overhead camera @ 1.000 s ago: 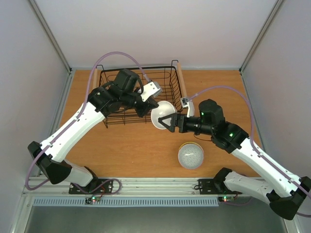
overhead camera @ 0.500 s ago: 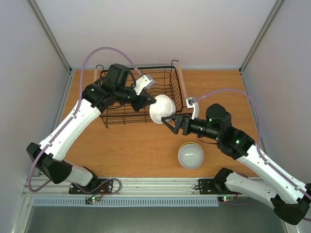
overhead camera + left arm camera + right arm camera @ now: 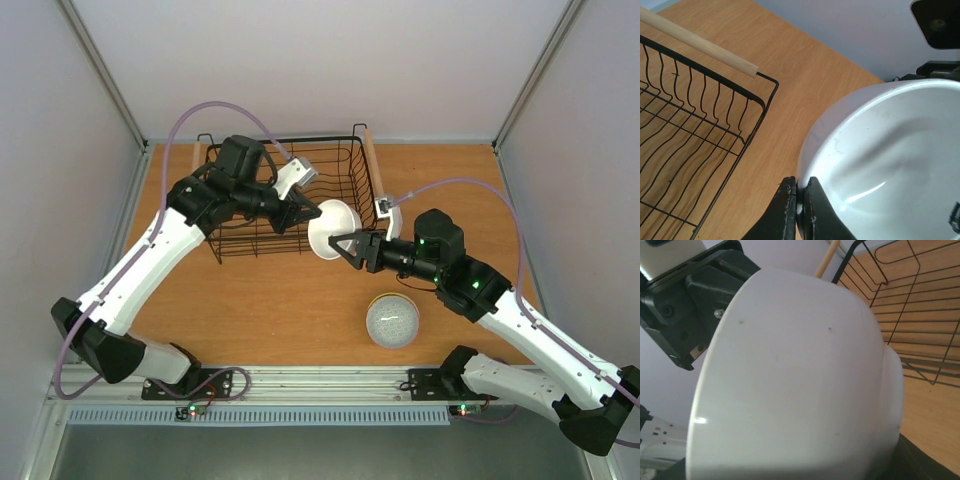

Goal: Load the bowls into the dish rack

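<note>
The left gripper reaches over the dish rack from the left, its jaws pinching the rim of a white bowl that is tipped on edge in the air just beyond the rack's near right corner. The right gripper comes in from the right with its jaws spread around the bowl's near side, though I cannot tell whether they touch it. Nearer and to the right, a grey speckled bowl sits nested in a yellow-green bowl on the table.
</note>
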Available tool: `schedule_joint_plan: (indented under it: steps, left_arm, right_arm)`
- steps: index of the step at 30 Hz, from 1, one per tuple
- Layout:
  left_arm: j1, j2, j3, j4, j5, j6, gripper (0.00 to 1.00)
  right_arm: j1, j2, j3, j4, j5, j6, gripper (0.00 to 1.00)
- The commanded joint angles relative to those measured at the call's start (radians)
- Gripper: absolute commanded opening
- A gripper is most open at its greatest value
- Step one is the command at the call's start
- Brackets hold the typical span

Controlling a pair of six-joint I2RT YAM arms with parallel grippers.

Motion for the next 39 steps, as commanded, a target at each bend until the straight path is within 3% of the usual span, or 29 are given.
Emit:
schedule_joint_plan:
  steps: [1, 4, 6, 9, 10, 15, 22, 25, 35, 39]
  left_arm:
    - [-0.002, -0.03, -0.009, 0.068, 0.022, -0.014, 0.0]
    - [-0.002, -0.032, -0.011, 0.069, 0.012, -0.011, 0.0]
    - [-0.002, -0.044, -0.015, 0.072, -0.006, -0.011, 0.06]
    - [-0.002, -0.076, -0.031, 0.086, -0.053, -0.002, 0.5]
    - [-0.002, -0.089, -0.037, 0.09, -0.085, -0.001, 0.6]
    - [-0.002, -0.135, -0.032, 0.063, -0.241, 0.047, 0.88]
    - [-0.002, -0.227, -0.043, 0.058, -0.583, 0.167, 0.93]
    - [-0.001, -0.301, -0.084, 0.077, -0.668, 0.215, 0.94]
    - [0.024, -0.455, -0.201, 0.083, -0.656, 0.235, 0.96]
    - [0.05, -0.479, -0.227, 0.091, -0.601, 0.219, 0.97]
  right_arm:
    - [0.009, -0.014, 0.003, 0.051, -0.003, -0.016, 0.3]
    - [0.009, -0.022, 0.008, 0.041, 0.009, -0.022, 0.02]
    - [0.009, -0.023, 0.018, 0.016, 0.026, -0.038, 0.01]
    - [0.008, -0.007, 0.066, -0.06, 0.08, -0.078, 0.01]
    - [0.008, 0.011, 0.102, -0.108, 0.116, -0.096, 0.01]
    - [0.009, 0.235, 0.366, -0.396, 0.357, -0.254, 0.01]
    - [-0.003, 0.78, 0.88, -0.692, 0.592, -0.491, 0.01]
    - [-0.003, 0.992, 1.114, -0.783, 0.728, -0.556, 0.01]
    - [-0.031, 1.524, 1.77, -0.938, 0.97, -0.725, 0.01]
    - [-0.041, 1.629, 1.846, -0.958, 1.045, -0.782, 0.01]
